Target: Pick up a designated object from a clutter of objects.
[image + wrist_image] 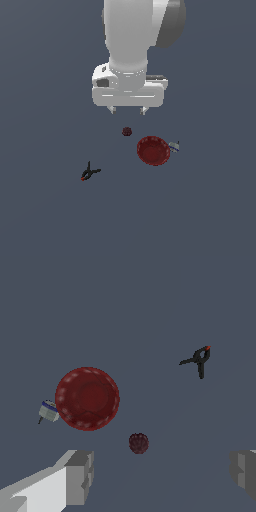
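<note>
Raised above the tabletop (45, 210), the hand (128, 109) is held spread wide, nothing grasped. Below it a dark red lump (127, 131) is seen, then the red bowl (153, 150). Against the bowl's side the whitish-blue block (174, 146) is lodged. Well apart lies a black clamp (89, 173).

block (174, 146) touching bowl (153, 150) | lump (127, 131) near | clamp (90, 173) apart

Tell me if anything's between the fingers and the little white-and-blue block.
Yes: the red bowl sits touching the block on the side nearer the open gripper. The small red lump lies off that line.
</note>
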Tool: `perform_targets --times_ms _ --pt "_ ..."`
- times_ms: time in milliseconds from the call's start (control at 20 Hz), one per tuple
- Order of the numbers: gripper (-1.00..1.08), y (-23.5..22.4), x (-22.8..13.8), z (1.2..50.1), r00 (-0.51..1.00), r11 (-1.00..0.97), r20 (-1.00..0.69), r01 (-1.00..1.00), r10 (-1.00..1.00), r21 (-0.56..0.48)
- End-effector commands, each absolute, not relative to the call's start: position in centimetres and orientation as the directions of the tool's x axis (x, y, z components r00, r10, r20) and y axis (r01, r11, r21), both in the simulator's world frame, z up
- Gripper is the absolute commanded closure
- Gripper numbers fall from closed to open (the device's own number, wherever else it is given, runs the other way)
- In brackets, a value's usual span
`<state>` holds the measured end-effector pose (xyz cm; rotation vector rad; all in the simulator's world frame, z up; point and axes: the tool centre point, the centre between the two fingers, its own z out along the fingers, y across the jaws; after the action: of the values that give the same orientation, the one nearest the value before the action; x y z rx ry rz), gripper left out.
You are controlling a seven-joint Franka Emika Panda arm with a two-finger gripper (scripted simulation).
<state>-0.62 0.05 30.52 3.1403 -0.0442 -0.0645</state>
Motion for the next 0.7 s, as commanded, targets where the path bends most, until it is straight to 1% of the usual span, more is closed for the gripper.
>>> perform_targets --times_ms 0,400,650 --pt "-0.92 0.1 -0.6 30.5 0.999 -1.0 -0.041 -0.028 -0.028 0.001" --pt "-0.92 -0.7 -1.6 29.1 0.994 -0.998 -0.087 -0.06 -0.061 0.013" --pt "-0.92 -0.7 -1.6 29.1 0.994 -0.998 -0.087 -0.06 -0.061 0.013"
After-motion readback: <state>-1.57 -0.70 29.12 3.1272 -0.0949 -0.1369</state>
